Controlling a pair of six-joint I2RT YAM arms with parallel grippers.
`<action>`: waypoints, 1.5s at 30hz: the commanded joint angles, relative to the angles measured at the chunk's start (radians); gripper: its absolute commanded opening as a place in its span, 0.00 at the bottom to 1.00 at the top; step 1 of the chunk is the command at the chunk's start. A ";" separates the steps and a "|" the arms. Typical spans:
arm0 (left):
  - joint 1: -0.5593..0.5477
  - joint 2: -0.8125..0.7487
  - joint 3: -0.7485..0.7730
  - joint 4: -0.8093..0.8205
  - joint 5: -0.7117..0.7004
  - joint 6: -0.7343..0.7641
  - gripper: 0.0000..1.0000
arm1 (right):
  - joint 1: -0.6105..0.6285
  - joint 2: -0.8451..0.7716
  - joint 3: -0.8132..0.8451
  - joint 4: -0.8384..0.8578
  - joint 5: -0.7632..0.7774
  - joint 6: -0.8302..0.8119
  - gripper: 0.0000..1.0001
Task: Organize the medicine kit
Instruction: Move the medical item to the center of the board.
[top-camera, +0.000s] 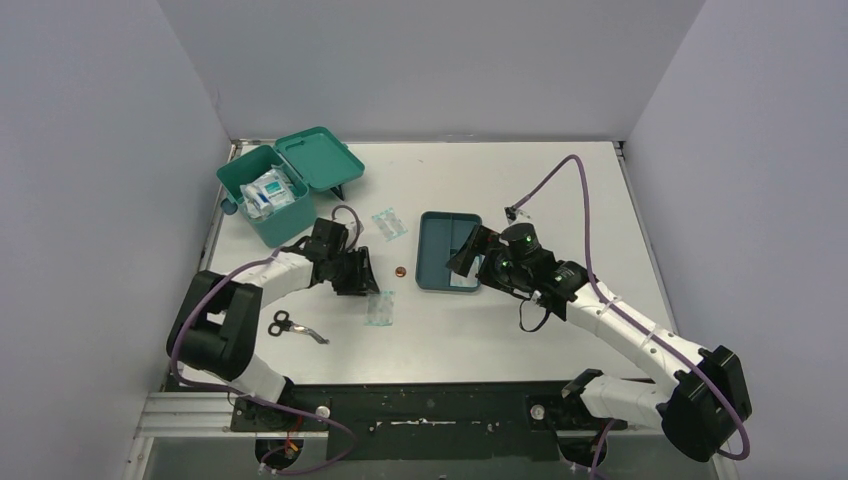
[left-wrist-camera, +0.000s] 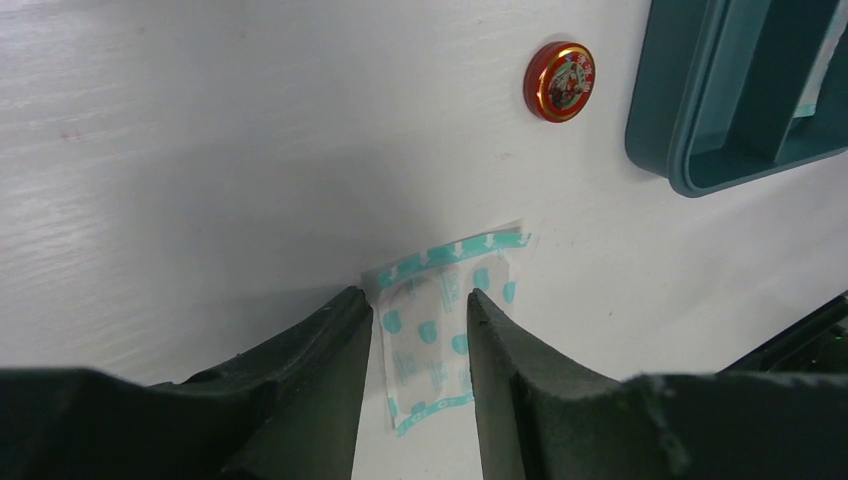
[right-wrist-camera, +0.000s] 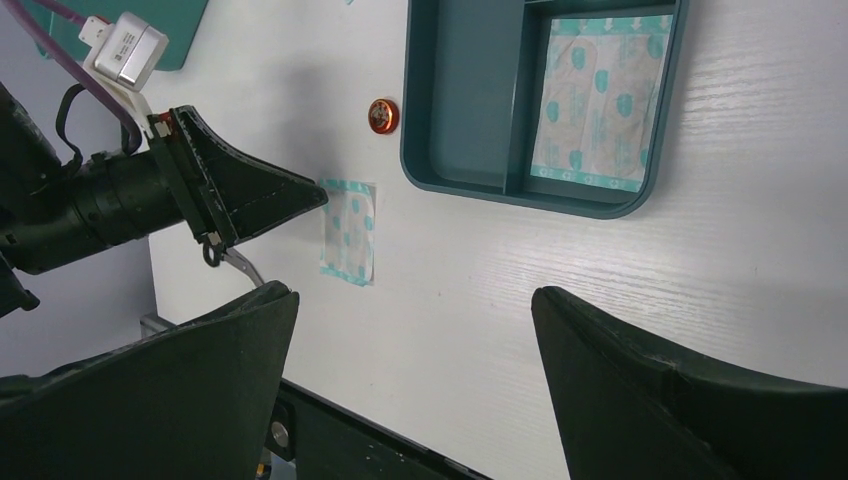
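Observation:
The medicine kit (top-camera: 262, 200), a teal box, stands at the back left with its lid (top-camera: 320, 158) swung open and white packets inside. A teal-printed bandage packet (left-wrist-camera: 440, 320) lies flat on the table. My left gripper (left-wrist-camera: 415, 295) hovers over its edge, jaws partly apart with a finger (left-wrist-camera: 320, 380) on either side and no grip on it. The same packet (right-wrist-camera: 348, 232) shows in the right wrist view, by the left fingertip. My right gripper (right-wrist-camera: 415, 292) is wide open over bare table with nothing between its fingers, just near of the divided tray (right-wrist-camera: 420, 170).
The darker tray (top-camera: 432, 262) holds a bandage sheet (right-wrist-camera: 595, 100) in one compartment. A small red tin (left-wrist-camera: 560, 80) sits left of it. Another bandage packet (top-camera: 389, 224) lies further back. Scissors (top-camera: 296, 326) lie near the front left.

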 joint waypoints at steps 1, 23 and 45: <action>0.003 0.034 -0.005 0.044 0.073 -0.017 0.37 | 0.008 -0.003 -0.006 0.061 -0.015 -0.029 0.91; -0.200 -0.229 -0.355 0.473 0.094 -0.488 0.29 | 0.013 0.014 -0.033 0.048 0.000 -0.031 0.88; -0.015 -0.220 -0.290 0.410 0.185 -0.301 0.27 | 0.316 0.247 -0.070 0.217 0.198 0.289 0.44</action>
